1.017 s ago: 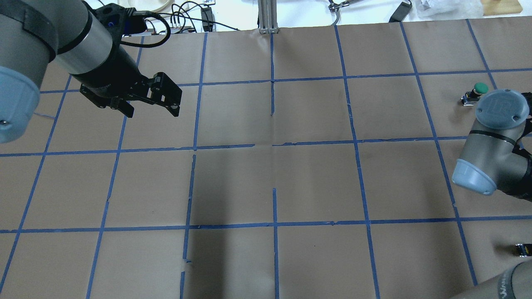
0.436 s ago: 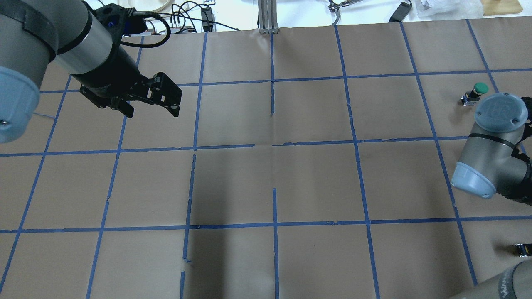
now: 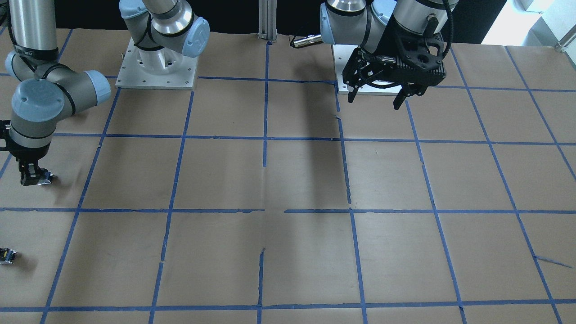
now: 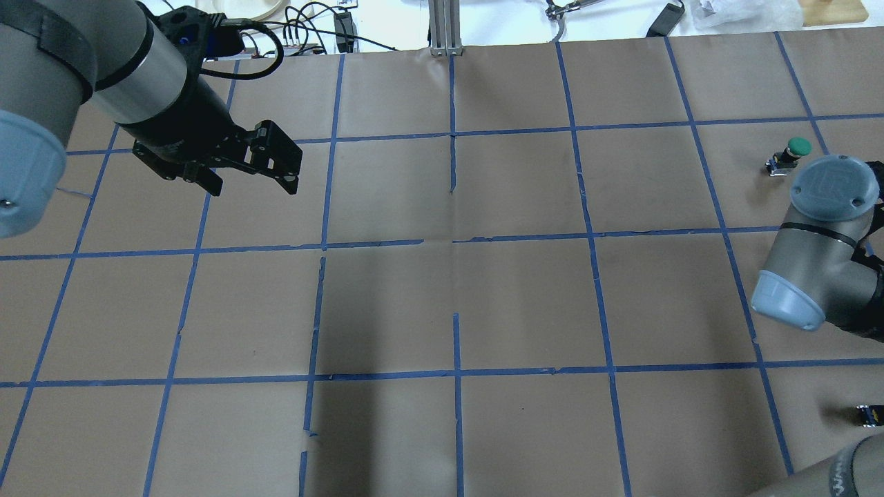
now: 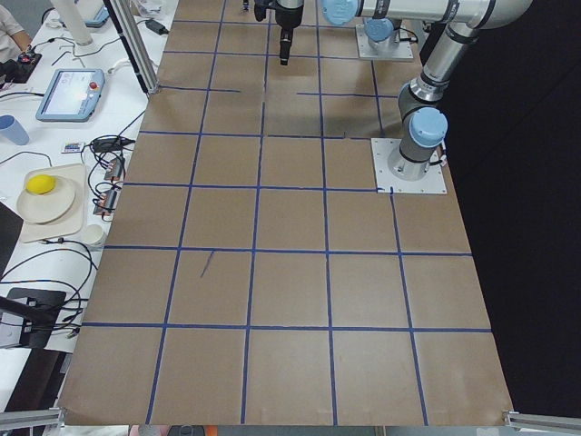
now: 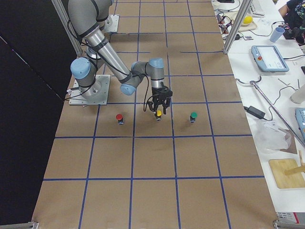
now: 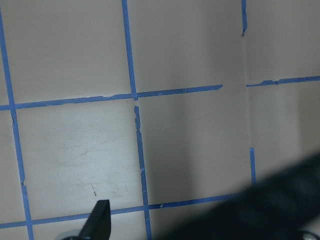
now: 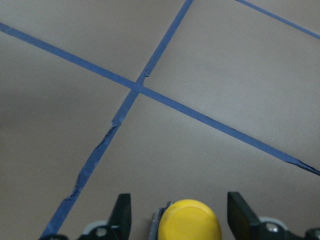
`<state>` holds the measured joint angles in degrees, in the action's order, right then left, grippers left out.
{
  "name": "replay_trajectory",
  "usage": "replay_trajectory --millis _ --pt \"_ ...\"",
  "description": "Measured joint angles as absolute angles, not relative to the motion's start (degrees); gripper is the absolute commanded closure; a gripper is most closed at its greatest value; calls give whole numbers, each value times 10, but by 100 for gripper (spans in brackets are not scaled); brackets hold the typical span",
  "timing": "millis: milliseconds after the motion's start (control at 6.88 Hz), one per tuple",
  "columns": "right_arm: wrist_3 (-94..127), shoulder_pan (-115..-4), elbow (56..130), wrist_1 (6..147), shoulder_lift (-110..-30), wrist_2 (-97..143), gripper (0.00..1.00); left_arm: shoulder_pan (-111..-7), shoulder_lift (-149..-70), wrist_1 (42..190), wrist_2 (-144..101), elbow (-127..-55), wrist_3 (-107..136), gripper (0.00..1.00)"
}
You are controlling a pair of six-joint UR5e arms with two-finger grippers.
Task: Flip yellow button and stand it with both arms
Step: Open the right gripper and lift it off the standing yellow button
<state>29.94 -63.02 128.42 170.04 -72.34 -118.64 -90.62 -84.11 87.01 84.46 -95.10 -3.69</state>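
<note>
Two hands sit far apart over the brown, blue-taped surface [image 4: 525, 304]. The right hand [image 6: 159, 107] is down low at the robot's right end of the surface and points downward, with its fingers [image 8: 122, 212] on either side of the yellow button [image 8: 189, 220]. In the right wrist view the round yellow cap sits between them with a sliver of gap on each side, so the hand is parted and not clamping. From the right-side view the yellow button is the middle one in a row of three. A red button [image 6: 119, 117] lies on the robot's side of it and a green button [image 6: 193, 116] on the far side, each in its own taped square. The yellow button is upright. The left hand [image 4: 252, 185] hangs above the surface at the robot's left, spread wide and holding nothing. A tiny black-and-yellow piece [image 4: 869, 414] lies near the surface's right edge, on the robot's side.
</note>
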Motion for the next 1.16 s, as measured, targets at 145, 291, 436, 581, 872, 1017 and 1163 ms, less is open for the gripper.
replay_trajectory --millis 145,291,436,581,872,1017,1163 --pt "292 -630 1283 1701 -726 -1186 0 -906 -841 870 845 -951 -37 1" --pt "279 -631 1278 1699 -730 -1183 0 -906 -841 870 845 -951 -37 1" --pt "259 -631 1267 1683 -739 -1181 0 -906 -841 870 845 -951 -37 1" --pt "242 -633 1247 1640 -751 -1179 0 -906 -841 873 844 -950 -37 1" --pt "232 -636 1173 1499 -774 -1169 0 -905 -841 877 844 -948 -37 1" --pt "231 -637 1133 1421 -785 -1149 0 -905 -841 878 844 -947 -37 1" --pt "230 -643 1096 1343 -797 -1126 0 -905 -841 878 844 -947 -37 1"
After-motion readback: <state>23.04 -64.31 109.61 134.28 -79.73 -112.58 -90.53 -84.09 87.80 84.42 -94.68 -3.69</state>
